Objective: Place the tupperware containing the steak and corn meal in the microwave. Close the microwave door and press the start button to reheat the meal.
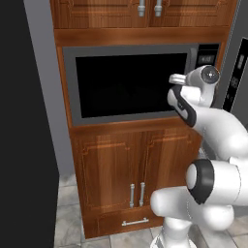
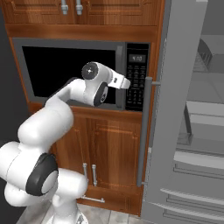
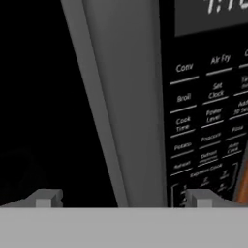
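The microwave (image 1: 70, 72) sits built into the wooden cabinetry, and the microwave door (image 1: 131, 85) is shut, its dark glass showing nothing inside. The tupperware and the steak and corn meal are hidden. My gripper (image 2: 127, 83) hovers just in front of the black keypad strip (image 2: 136, 81), level with its middle. In the hand view my gripper (image 3: 123, 198) is open with nothing between its fingertips (image 3: 46, 197). It straddles the door's grey right edge (image 3: 126, 97), with the keypad buttons (image 3: 208, 121) close ahead on the right.
A tall grey fridge door (image 2: 175, 109) stands open at the right, its long handle (image 2: 146, 131) close beside the keypad and shelves showing behind it. Brown cabinet doors (image 1: 131, 169) are below the microwave and more above. A dark wall (image 1: 19, 121) is on the left.
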You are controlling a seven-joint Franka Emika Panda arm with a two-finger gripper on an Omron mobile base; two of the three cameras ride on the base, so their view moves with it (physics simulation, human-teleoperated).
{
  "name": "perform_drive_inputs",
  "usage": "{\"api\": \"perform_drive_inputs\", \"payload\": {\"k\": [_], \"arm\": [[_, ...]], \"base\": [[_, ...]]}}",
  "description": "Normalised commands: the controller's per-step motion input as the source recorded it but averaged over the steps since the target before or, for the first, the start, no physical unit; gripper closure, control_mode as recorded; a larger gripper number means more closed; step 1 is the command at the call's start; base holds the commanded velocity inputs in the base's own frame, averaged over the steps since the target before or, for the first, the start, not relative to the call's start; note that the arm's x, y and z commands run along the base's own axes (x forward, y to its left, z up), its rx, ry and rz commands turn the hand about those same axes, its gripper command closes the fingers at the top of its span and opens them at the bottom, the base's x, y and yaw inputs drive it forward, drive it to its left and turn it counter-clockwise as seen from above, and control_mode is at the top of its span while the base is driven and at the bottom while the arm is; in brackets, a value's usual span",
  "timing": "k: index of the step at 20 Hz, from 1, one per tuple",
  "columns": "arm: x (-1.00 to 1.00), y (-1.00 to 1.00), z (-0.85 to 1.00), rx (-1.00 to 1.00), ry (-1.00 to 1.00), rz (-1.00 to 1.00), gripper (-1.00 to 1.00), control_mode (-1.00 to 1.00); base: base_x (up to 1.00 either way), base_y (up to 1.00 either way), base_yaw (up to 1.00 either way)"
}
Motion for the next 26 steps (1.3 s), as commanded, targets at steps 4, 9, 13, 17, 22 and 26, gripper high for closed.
{"api": "perform_drive_inputs", "payload": {"k": [4,9,13,17,22,26], "arm": [[-0.45,0.00,0.00,0.00,-0.10,0.00,-1.00,-1.00],[-0.49,0.00,0.00,0.00,-0.11,0.00,-1.00,-1.00],[-0.58,0.00,0.00,0.00,-0.12,0.00,-1.00,-1.00],[-0.65,0.00,0.00,0.00,-0.09,0.00,-1.00,-1.00],[-0.51,0.00,0.00,-0.02,-0.06,0.00,-1.00,-1.00],[-0.41,-0.07,0.00,-0.02,0.00,0.00,-1.00,-1.00]], "base": [[0.00,0.00,0.00],[0.00,0.00,0.00],[0.00,0.00,0.00],[0.00,0.00,0.00],[0.00,0.00,0.00],[0.00,0.00,0.00]]}}
